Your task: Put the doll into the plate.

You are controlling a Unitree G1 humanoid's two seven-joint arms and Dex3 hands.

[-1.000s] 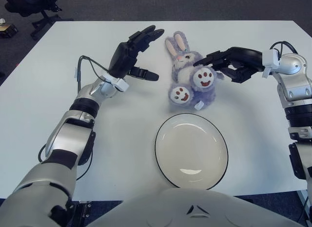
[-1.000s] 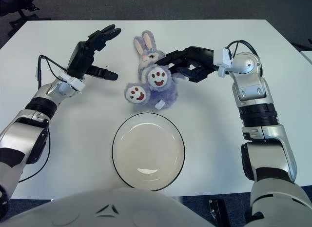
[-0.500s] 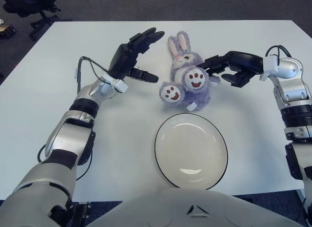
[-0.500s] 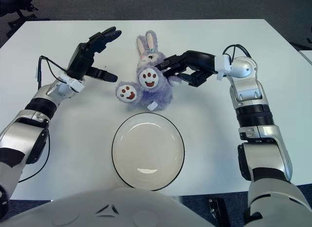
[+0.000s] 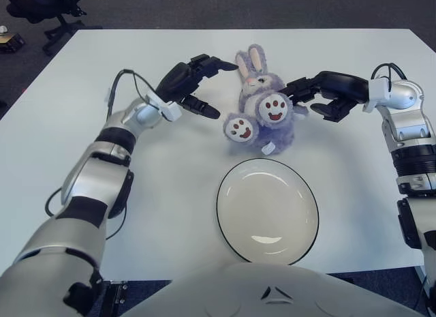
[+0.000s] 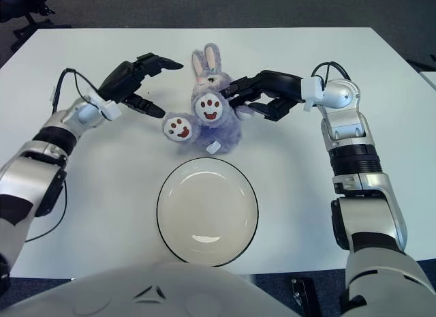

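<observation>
A purple plush bunny doll (image 5: 261, 107) lies on the white table, ears pointing away from me and both paw soles facing up. The white plate (image 5: 267, 210) with a dark rim sits empty just in front of it. My right hand (image 5: 304, 93) touches the doll's right side, its fingers spread against the plush without closing around it. My left hand (image 5: 197, 85) hovers just left of the doll's head, fingers spread and holding nothing.
The white table (image 5: 61, 106) extends widely to both sides. An office chair base (image 5: 41, 10) stands on the dark floor beyond the far left corner. My torso fills the bottom edge.
The left hand has turned and swung right toward the doll's head. The right hand pushed the doll slightly left a second ago and has since stayed put.
</observation>
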